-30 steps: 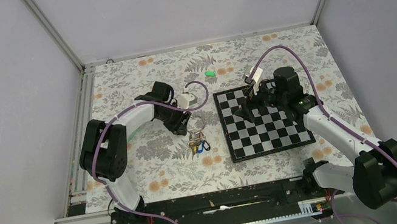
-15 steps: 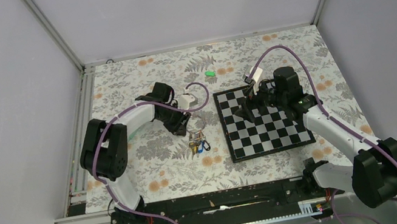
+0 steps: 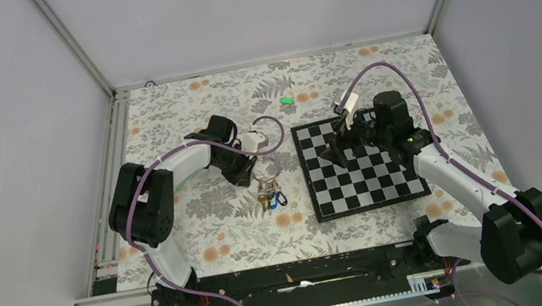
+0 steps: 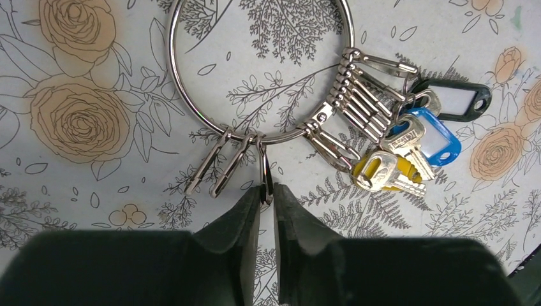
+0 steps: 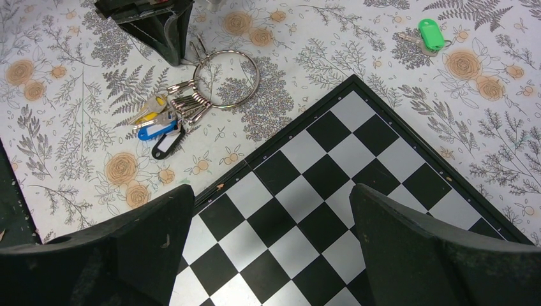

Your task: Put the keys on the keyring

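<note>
- Left gripper [image 4: 266, 192]: low over the table [image 3: 208, 244], jaws almost together, with the end of one snap clip [image 4: 264, 167] between the tips. Can't tell if it's actually pinched.
- keyring [image 4: 348, 102]: flat on the table, just off the left edge of the chessboard [image 3: 363, 166], roughly mid-table. Two more loose clips hang beside that one, and there's a tight stack of clips further round the ring.
- blue-tagged key [image 4: 440, 143] and yellow-headed key [image 4: 383, 175]: bunched at that stack.
- black-tagged key [image 4: 453, 102]: in the same bunch, touching the blue tag. Can't tell whether it's clipped on.
- green key [image 5: 432, 34]: alone near the table's far edge, beyond the chessboard's far-left corner, well apart from the ring.
- right gripper [image 5: 271, 197]: jaws spread wide, nothing in them, hanging over the far-left part of the chessboard.
</note>
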You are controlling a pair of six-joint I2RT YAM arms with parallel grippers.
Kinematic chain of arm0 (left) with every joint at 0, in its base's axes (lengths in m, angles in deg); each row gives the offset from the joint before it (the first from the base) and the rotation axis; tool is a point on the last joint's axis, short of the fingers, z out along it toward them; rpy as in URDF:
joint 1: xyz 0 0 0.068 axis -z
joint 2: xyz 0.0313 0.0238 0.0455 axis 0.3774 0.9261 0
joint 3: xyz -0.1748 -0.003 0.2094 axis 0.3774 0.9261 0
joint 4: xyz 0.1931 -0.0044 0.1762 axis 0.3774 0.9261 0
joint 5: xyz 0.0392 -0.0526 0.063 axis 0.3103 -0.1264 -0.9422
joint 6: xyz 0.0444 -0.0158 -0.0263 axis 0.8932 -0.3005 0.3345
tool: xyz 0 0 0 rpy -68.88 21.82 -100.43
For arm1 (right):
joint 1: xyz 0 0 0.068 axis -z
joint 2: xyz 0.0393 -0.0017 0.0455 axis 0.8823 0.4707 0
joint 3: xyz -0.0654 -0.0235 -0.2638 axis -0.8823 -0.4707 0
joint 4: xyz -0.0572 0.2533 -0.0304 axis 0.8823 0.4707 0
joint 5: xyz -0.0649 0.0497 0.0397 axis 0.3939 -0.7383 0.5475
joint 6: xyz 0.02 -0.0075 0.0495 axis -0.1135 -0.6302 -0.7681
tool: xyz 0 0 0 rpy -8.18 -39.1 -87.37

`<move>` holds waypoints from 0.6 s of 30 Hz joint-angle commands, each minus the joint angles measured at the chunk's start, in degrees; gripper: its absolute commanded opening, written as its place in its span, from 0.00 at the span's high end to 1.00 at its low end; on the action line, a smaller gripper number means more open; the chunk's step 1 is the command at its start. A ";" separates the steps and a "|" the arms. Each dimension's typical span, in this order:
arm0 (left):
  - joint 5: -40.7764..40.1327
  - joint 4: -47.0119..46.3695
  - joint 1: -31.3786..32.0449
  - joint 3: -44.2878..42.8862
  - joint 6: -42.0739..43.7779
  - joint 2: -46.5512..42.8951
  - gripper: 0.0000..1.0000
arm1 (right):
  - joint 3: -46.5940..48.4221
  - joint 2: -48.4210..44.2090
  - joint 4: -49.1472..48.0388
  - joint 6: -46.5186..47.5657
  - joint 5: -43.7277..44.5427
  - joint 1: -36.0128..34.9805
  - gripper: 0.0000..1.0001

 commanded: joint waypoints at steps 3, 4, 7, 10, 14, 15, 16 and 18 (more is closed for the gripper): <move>-0.86 -0.60 -0.37 0.26 0.82 -2.41 0.93 | -0.01 -0.21 -2.69 -0.16 -1.30 0.40 0.01; -0.91 -0.38 -0.37 0.03 0.77 -2.65 0.95 | -0.04 -0.27 -2.70 -0.20 -1.35 0.40 0.00; -0.65 0.56 -0.37 -0.79 0.78 -3.80 1.00 | -0.10 -0.22 -2.79 -0.29 -1.54 0.40 0.00; 0.05 1.13 -0.37 -1.70 0.69 -5.75 1.00 | -0.09 -0.34 -2.95 -0.53 -1.86 0.40 0.00; 1.71 2.65 -0.37 -3.25 1.18 -9.11 1.00 | 0.15 -1.08 -3.39 -1.08 -3.06 0.40 0.00; 2.28 2.86 -0.37 -3.51 1.43 -10.20 1.00 | 0.51 -1.28 -3.21 -1.19 -3.80 0.48 0.00; 2.93 2.92 -0.37 -3.51 1.80 -11.27 1.00 | 1.14 -1.30 -2.92 -1.65 -4.51 0.53 0.00; 4.33 3.10 -0.22 -3.47 2.83 -13.76 1.00 | 2.38 -1.29 -2.83 -3.55 -6.24 0.58 0.00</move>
